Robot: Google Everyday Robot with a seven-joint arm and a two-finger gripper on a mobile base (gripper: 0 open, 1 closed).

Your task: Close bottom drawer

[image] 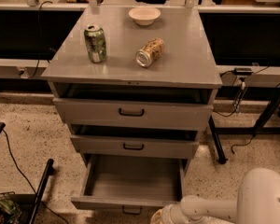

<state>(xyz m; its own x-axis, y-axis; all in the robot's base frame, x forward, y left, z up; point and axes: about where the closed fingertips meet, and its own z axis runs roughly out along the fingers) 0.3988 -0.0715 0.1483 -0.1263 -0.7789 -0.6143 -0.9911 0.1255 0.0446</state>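
The grey cabinet [130,69] has three drawers. The bottom drawer [130,181] is pulled far out and is empty inside; its front panel [126,203] lies at the lower edge of the view, with the dark pull handle [132,212] fully in view. The middle drawer [133,147] and the top drawer [133,113] stand out a little. My white arm [224,204] comes in from the lower right. The gripper [162,217] is at the bottom edge, just right of the bottom drawer's front panel, mostly cut off by the frame.
A green can [95,43] stands upright on the cabinet top, a tan can [150,52] lies on its side, and a white bowl [144,16] sits at the back. Black cables and a table leg [216,141] are to the right. A dark pole [39,190] lies on the floor at left.
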